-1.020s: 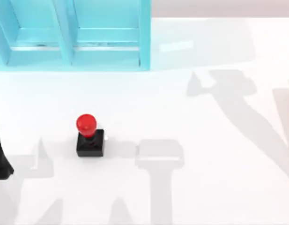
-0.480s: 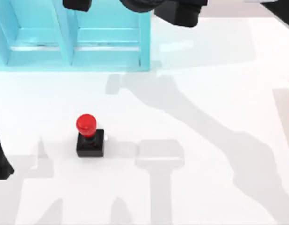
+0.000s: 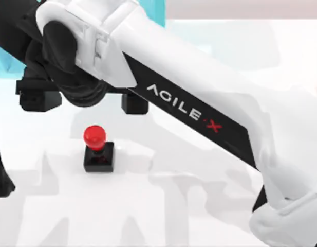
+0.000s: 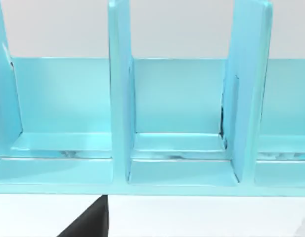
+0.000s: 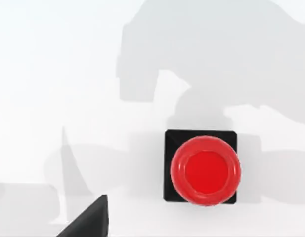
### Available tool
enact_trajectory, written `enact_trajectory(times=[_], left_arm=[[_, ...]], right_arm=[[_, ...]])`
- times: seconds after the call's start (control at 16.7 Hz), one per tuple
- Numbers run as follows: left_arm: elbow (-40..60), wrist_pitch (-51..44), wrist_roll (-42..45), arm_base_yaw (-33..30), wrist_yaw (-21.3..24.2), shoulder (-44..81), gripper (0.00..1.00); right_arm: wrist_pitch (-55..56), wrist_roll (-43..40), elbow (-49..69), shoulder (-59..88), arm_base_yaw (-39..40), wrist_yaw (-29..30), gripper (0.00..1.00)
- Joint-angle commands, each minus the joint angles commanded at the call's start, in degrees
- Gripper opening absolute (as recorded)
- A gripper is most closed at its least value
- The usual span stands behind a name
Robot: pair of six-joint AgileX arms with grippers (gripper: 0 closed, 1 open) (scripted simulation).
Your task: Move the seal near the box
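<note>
Right arm [image 3: 199, 110] stretched diagonally from lower right across the table [image 3: 199, 206], white shell with black band reading "AGILE·X". Right gripper [image 3: 84, 100] above and behind the seal [image 3: 98, 149], black fingers [image 3: 40, 98] spread wide. Seal upright on white table, left of centre: glossy red round knob, black square base. Behind, light blue box [image 4: 182, 123] with smooth dividers. Left arm [image 3: 0, 175] parked at left edge.
</note>
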Motion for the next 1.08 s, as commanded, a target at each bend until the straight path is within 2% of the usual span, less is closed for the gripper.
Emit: enact_trajectory(times=[0.3, 0.78, 1.08], left_arm=[[0.0, 0.0, 0.0, 0.0, 0.0, 0.0, 1.00], [0.0, 0.0, 0.0, 0.0, 0.0, 0.0, 1.00], [0.0, 0.0, 0.0, 0.0, 0.0, 0.0, 1.00]], right_arm=[[-5.2, 3.5, 6.1, 8.1, 1.6, -1.0, 1.00], [-5.5, 3.5, 7.3, 9.7, 1.2, -1.1, 1.00], [-6.0, 2.0, 19.3, 20.5, -0.2, -1.3, 1.00]])
